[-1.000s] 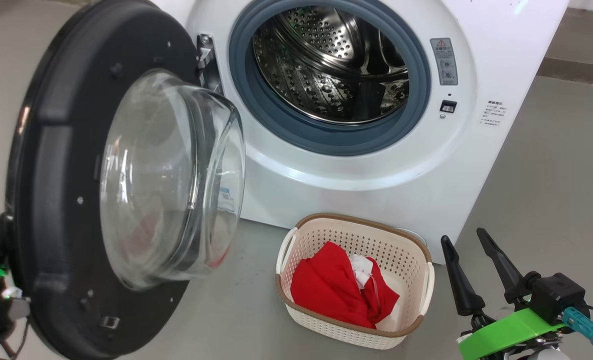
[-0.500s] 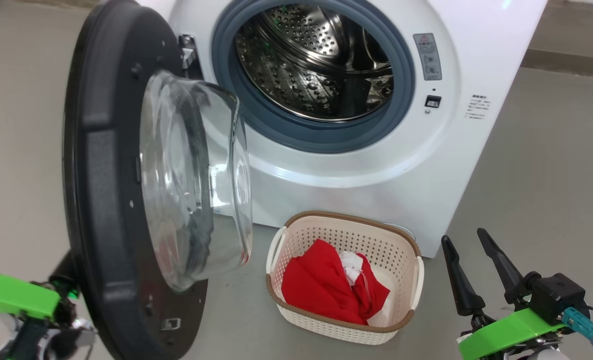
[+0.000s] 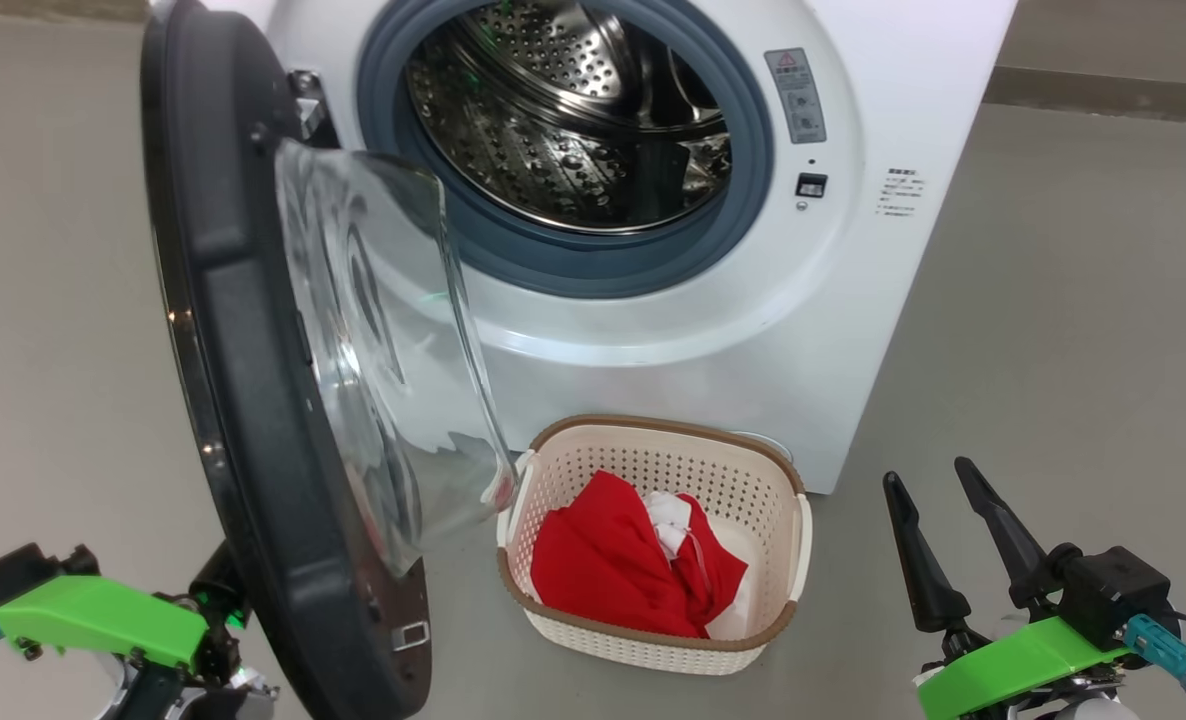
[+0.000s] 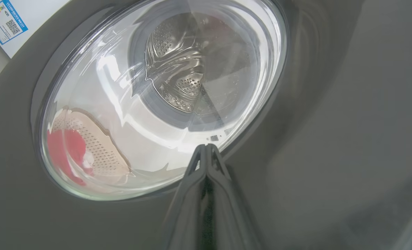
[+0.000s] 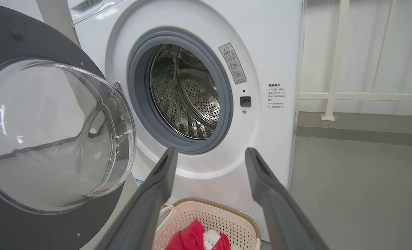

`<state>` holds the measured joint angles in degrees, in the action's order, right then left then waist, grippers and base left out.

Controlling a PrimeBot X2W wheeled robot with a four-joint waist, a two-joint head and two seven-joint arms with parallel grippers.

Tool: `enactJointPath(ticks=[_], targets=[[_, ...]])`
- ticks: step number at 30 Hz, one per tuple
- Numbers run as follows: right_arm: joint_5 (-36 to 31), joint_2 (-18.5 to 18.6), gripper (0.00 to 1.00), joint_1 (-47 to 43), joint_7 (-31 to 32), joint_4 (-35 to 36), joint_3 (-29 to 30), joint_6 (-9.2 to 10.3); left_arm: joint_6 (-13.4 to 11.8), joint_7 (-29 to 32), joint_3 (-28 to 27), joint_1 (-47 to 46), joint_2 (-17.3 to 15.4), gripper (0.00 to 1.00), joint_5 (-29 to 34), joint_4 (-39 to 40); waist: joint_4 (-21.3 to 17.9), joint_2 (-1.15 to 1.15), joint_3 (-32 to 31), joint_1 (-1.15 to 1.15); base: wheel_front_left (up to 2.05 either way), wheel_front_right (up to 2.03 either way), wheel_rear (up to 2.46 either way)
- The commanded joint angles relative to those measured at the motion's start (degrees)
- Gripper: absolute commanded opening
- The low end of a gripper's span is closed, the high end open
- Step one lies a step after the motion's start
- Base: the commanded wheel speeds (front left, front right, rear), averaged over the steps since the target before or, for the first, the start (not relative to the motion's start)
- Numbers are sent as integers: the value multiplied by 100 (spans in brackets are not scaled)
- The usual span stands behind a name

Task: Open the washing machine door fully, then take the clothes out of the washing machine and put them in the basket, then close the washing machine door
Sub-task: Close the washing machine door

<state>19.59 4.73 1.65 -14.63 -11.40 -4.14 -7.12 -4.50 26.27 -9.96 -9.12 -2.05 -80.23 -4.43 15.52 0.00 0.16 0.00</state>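
with the clothes (image 3: 603, 560) in the basket (image 3: 653, 645), the half-open washing machine door (image 3: 243, 400) is best pushed home steadily by the closed left hand (image 4: 206, 149) at its outer face. the open, empty right hand (image 3: 925, 475) is best held clear.

Soft, even, bright light fills the head and right wrist views, and shadows on the floor (image 3: 1053, 300) are faint. The glass bowl of the washing machine door (image 3: 253, 400) carries white streaks of glare and warped reflections; the steel drum (image 3: 553, 120) glints with highlights. The left wrist view is dimmer and hazy, the door's rim washed grey; the left gripper (image 4: 206, 148), close to the lens, looks soft.
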Motion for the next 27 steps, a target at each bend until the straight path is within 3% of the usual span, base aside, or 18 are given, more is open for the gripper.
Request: enactJointPath(ticks=[1,9,12,13,14,15,20,27], targets=[[-71,34,100,174,-37,123,-97,-36,58,-1,-66,-38,-83,0,-48,164,-52,0,6,0,0,0,0],[-83,33,100,163,-37,149,-65,-36,141,-85,88,67,-86,0,-132,200,-115,0,38,0,0,0,0],[-90,31,100,168,-37,167,-53,-36,361,-124,140,97,-122,0,-32,311,-102,0,66,0,0,0,0],[-92,31,100,170,-37,173,-48,-36,475,-194,159,122,-165,31,85,367,-94,0,77,0,0,0,0],[-96,30,100,171,-37,178,-44,-36,553,-303,162,155,-193,82,219,403,-86,0,88,0,0,0,0],[-100,28,100,173,-37,183,-41,-36,640,-436,168,184,-239,100,397,439,-79,0,101,0,0,0,0],[-119,20,100,190,-37,194,-46,-36,959,-1374,211,353,-534,100,1602,537,-56,0,154,0,0,0,0],[-115,11,100,207,-37,195,-44,-36,1146,-2856,535,647,-895,100,3284,504,-29,0,182,0,0,0,0]])
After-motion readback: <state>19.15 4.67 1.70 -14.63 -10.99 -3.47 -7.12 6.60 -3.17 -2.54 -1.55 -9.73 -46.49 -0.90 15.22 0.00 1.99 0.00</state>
